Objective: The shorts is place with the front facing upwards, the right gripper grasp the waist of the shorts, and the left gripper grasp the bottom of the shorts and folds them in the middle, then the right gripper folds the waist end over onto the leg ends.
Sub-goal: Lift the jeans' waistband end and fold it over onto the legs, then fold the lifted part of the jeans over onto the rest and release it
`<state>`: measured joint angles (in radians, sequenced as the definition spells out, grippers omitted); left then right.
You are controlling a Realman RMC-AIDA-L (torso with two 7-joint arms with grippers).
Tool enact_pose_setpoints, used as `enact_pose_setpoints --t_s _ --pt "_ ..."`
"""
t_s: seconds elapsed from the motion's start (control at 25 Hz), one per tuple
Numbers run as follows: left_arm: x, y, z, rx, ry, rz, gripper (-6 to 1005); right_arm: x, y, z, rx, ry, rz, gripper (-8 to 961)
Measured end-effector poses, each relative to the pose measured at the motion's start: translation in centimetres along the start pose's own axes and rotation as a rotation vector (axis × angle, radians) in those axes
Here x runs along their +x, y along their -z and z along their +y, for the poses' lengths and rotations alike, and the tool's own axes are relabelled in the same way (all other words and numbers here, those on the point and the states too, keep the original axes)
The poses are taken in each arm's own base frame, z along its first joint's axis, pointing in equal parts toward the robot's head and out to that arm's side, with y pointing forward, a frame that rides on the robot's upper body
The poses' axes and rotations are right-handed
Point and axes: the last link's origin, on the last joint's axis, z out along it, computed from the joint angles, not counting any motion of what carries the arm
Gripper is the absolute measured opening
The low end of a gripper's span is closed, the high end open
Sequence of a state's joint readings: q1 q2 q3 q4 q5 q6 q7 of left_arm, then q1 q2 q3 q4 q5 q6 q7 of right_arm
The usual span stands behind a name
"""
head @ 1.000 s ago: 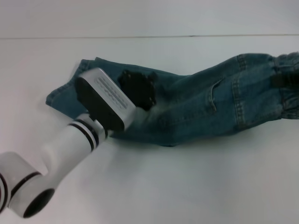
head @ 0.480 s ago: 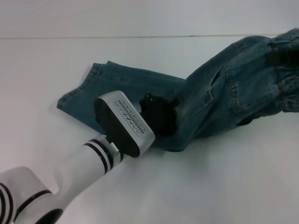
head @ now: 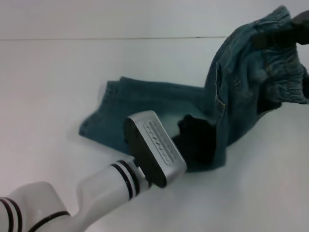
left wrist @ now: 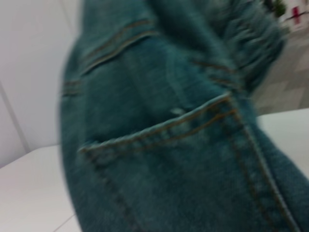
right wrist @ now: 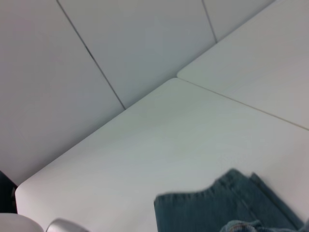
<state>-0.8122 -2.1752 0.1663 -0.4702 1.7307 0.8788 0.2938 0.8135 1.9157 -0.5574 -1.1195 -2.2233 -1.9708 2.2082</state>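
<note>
The blue-green denim shorts (head: 159,104) lie folded lengthwise on the white table (head: 58,72). The leg ends (head: 99,123) rest flat at the left. The ruffled waist (head: 277,82) hangs raised in the air at the upper right, with the right gripper (head: 300,19) shut on it at the picture's edge. The left gripper (head: 195,140), on its silver wrist (head: 154,147), sits low against the shorts' middle near their front edge. The left wrist view is filled by a stitched pocket (left wrist: 164,130) of the shorts (left wrist: 145,183). A corner of the shorts (right wrist: 212,210) shows in the right wrist view.
The white table's far edge (head: 120,38) meets another white table behind. The left arm's white forearm (head: 91,193) crosses the near left of the table. A table corner and seam (right wrist: 176,77) show in the right wrist view.
The waist has risen off the table and swung up and left. The garment's leg part and the left gripper have shifted right and toward me, and the leg ends slid right.
</note>
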Motion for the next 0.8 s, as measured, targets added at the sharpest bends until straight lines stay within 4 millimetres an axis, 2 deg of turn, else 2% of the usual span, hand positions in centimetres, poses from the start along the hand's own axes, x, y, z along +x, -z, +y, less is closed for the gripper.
enact_pose_setpoints --t_s 0.2,0.4,0.72,0.8 --pt "0.9 -0.1 1.7 -0.055 0.022 0.033 1 -0.8 -1.0 0.5 -0.017 0.029 0.024 115" --pt "1.0 0.2 2.3 -0.054 0.070 0.044 0 -1.1 -1.6 0.5 -0.020 0.044 0.031 115" --pt "0.2 3.1 0.7 0.115 0.173 0.153 0 -0.4 -2.4 0.0 -0.034 0.028 0.034 116" --pt "-0.8 4.9 -0.1 0.143 0.245 0.192 0 0.0 -2.9 -0.2 -0.053 0.016 0.035 116"
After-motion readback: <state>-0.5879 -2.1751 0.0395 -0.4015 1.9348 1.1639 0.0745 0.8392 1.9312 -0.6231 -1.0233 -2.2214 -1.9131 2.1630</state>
